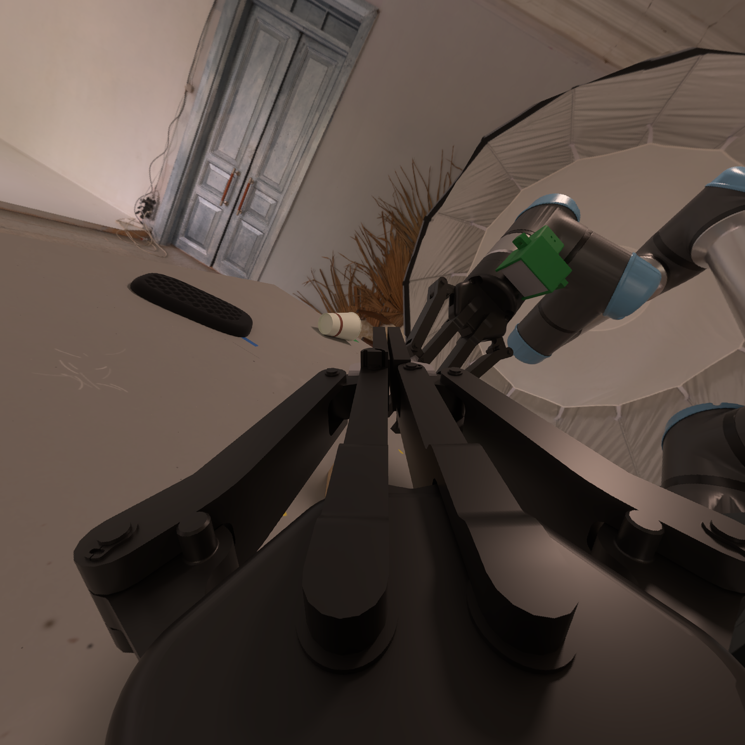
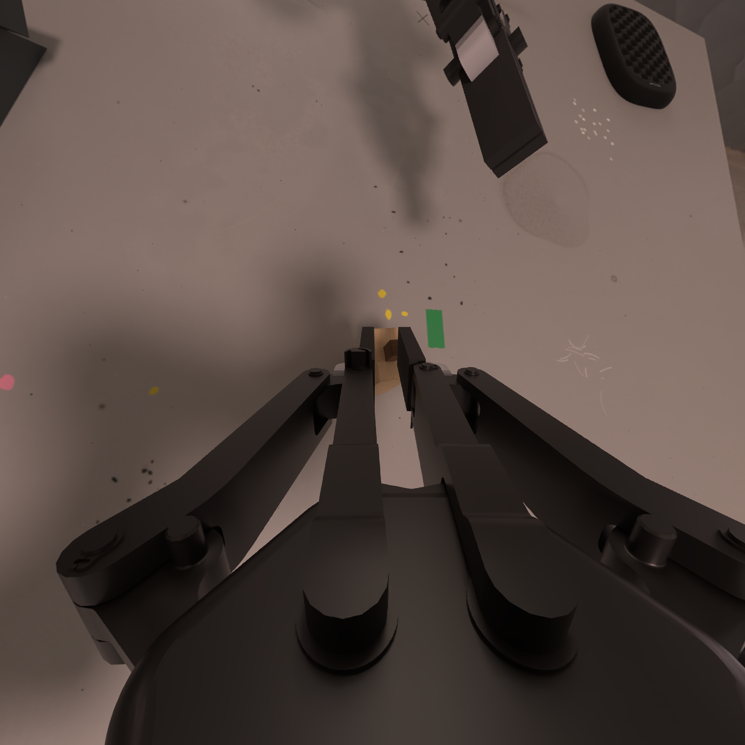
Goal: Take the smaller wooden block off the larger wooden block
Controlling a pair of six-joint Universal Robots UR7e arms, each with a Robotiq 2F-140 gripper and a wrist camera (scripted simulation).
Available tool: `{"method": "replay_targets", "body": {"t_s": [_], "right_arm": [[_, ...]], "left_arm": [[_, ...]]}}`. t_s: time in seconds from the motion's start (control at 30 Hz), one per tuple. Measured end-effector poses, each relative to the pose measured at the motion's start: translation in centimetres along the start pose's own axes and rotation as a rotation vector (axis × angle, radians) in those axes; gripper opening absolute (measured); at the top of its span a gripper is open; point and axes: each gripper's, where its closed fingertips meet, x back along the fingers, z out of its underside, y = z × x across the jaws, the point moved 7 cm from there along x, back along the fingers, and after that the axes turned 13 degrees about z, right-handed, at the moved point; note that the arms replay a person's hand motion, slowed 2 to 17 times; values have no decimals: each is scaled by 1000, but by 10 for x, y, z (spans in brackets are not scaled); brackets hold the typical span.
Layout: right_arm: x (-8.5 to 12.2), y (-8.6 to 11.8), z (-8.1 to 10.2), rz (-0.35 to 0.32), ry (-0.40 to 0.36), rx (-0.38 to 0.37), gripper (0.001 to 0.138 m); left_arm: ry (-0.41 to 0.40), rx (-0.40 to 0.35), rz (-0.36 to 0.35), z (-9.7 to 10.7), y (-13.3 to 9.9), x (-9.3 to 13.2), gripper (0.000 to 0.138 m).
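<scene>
In the right wrist view my right gripper (image 2: 386, 334) is shut on a light wooden block (image 2: 383, 377), which fills the narrow gap between the fingers. A small darker brown cube shape (image 2: 390, 350) shows in the same gap; I cannot tell whether it is a second block or how it sits. My left gripper (image 1: 387, 342) is shut and empty, held above the table. It also shows in the right wrist view (image 2: 516, 157), up and to the right of the block. In the left wrist view the right gripper's fingertips are hidden behind my left fingers.
A black perforated oval pad (image 1: 193, 304) (image 2: 635, 56) lies near the table's far corner. A cream cylinder (image 1: 340, 324) lies on its side near the table edge. A green patch (image 2: 435, 328) and yellow specks mark the table beside the block. The right arm (image 1: 564, 274) reaches in close to my left gripper.
</scene>
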Motion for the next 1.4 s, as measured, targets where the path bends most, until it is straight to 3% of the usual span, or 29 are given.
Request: {"method": "replay_targets", "body": {"t_s": [0.3, 0.5, 0.7, 1.07, 1.4], "right_arm": [[-7, -10, 12, 16, 50, 52, 11], [-7, -10, 15, -20, 13, 41, 12], [-10, -8, 14, -21, 4, 102, 16], [-17, -9, 3, -116, -30, 219, 18], [-24, -16, -3, -170, -24, 241, 12]], "left_arm": [[19, -7, 1, 2, -1, -1, 2], [11, -8, -3, 2, -2, 1, 2], [-1, -1, -4, 2, -2, 3, 2], [8, 4, 1, 2, -1, 2, 2], [-8, 6, -1, 1, -1, 3, 2]]}}
